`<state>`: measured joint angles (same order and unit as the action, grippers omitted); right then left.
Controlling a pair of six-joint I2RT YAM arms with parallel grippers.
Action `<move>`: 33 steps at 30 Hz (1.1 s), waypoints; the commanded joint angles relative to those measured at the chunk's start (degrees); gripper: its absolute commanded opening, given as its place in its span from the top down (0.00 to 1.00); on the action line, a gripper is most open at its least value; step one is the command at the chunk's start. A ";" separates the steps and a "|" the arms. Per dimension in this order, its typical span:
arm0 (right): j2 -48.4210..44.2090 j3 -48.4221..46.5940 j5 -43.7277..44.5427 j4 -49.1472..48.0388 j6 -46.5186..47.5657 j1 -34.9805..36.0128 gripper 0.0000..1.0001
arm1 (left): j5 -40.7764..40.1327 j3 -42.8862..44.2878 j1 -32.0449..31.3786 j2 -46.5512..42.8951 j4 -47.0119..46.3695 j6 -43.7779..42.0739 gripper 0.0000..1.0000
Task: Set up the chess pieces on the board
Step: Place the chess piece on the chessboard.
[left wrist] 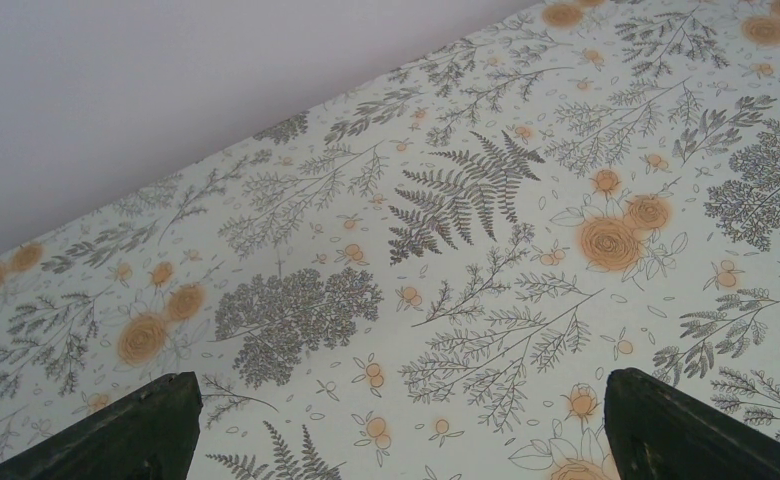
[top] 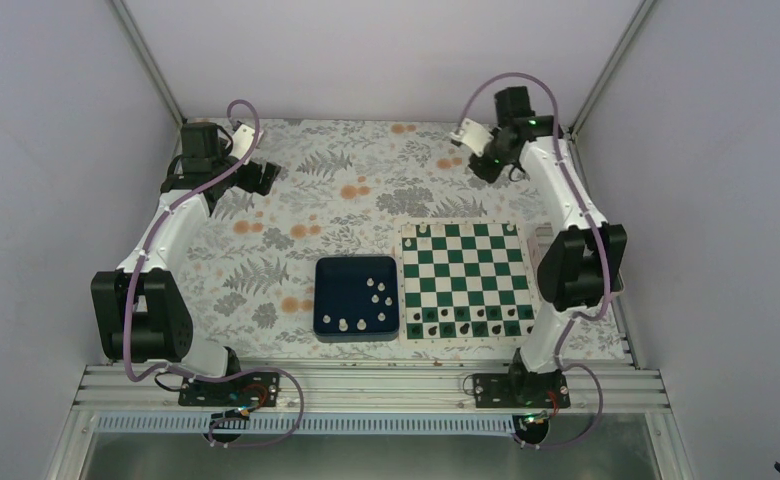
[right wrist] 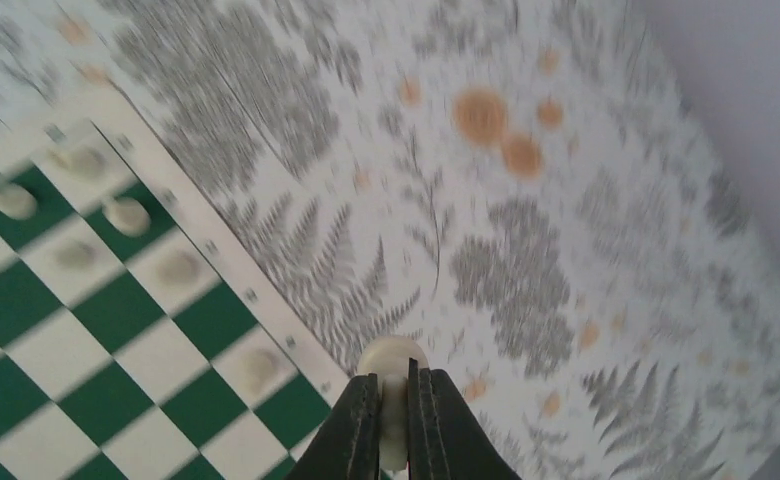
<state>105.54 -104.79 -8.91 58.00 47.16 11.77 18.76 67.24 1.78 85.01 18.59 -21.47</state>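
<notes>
Right gripper [right wrist: 394, 420] pinches a round-headed white chess piece [right wrist: 391, 360] by its thin neck, hanging just past the board [top: 463, 280] at its far edge. That's a slim hold: a quick swing could twist it loose. Coming down, it might clip the white pieces [right wrist: 126, 213] on the board's far rows. Left gripper [left wrist: 396, 375], fingers spread and empty, waits well left of the board.

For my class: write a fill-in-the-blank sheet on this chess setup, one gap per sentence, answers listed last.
1. The right gripper pinches a pale chess piece, while the open left gripper holds ____.
2. The tray containing loose white pieces is dark ____.
3. The board has white and ____ squares.

Answers: nothing; blue; green.
</notes>
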 commanded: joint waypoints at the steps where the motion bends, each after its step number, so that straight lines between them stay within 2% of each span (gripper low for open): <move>1: 3.25 5.06 -2.95 0.82 2.98 -5.96 0.95 | 1.42 -0.06 0.33 -1.08 -0.53 -0.50 0.00; 6: 4.79 11.93 -2.54 -2.76 2.93 -8.31 0.95 | 1.58 0.24 0.33 -0.79 -0.33 -0.45 0.00; 14: 6.70 17.11 0.03 -5.38 2.41 -10.51 0.94 | 1.71 0.20 0.32 -0.55 -0.40 -0.44 0.00; 33: 9.05 21.51 1.08 -7.90 3.38 -14.54 0.93 | 2.15 0.69 0.32 -0.12 0.10 -0.41 0.00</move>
<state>113.12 -83.68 -7.84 51.27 49.71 -1.93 19.75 67.24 1.78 85.01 18.59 -21.47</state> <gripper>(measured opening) 0.074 0.999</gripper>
